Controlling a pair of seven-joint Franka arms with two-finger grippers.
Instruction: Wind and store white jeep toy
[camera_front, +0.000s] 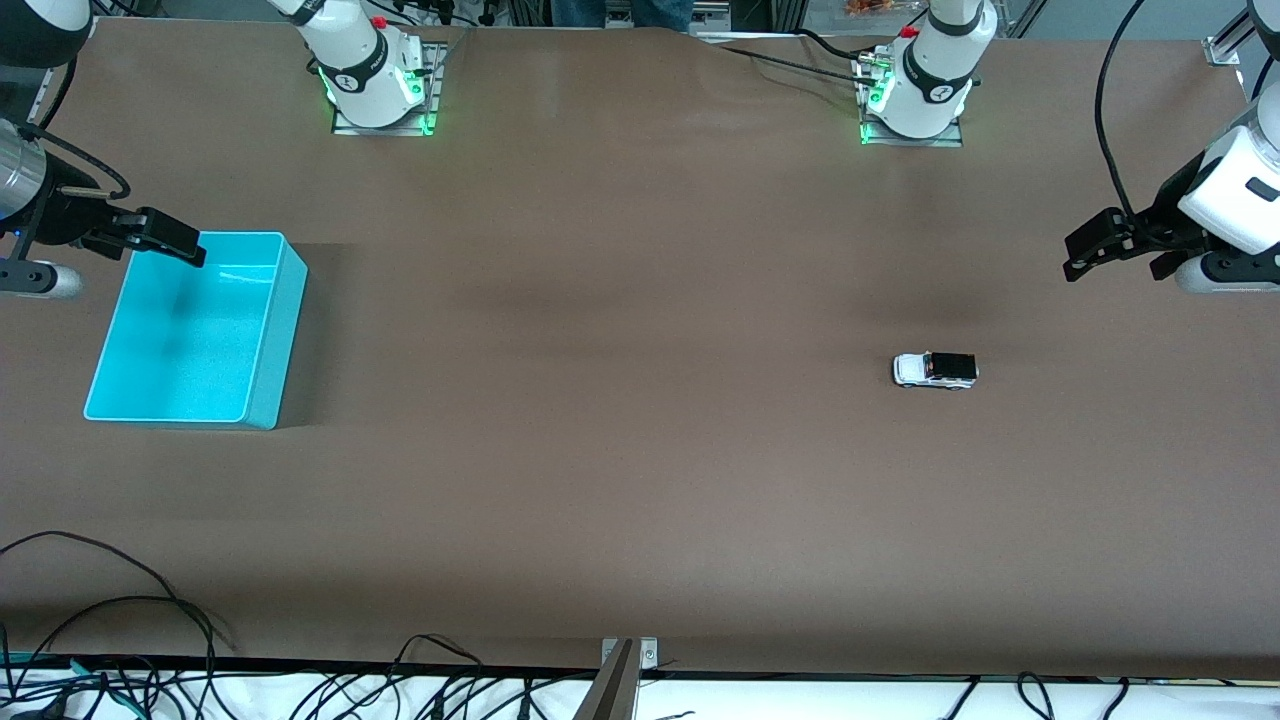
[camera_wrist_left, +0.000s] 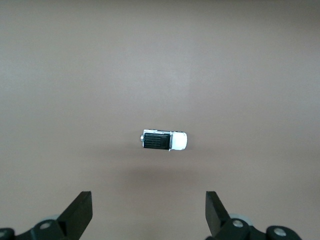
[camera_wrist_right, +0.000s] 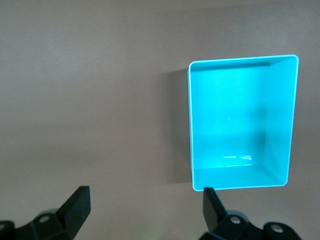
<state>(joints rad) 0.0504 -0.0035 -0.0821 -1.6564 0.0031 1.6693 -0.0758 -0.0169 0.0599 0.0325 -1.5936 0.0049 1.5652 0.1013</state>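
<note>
Front view, left gripper (camera_front: 1110, 256) raised, right gripper (camera_front: 165, 237) raised

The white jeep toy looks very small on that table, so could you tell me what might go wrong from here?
1. The white jeep toy is tiny, rests on wheels and may roll away under the open left hand.
2. The turquoise bin sits at the right arm's end of the table, so storing probably needs a long carry or handover, risking a drop.

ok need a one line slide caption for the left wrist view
Open left gripper hovers over the brown table, white jeep toy standing on its wheels below.
</note>
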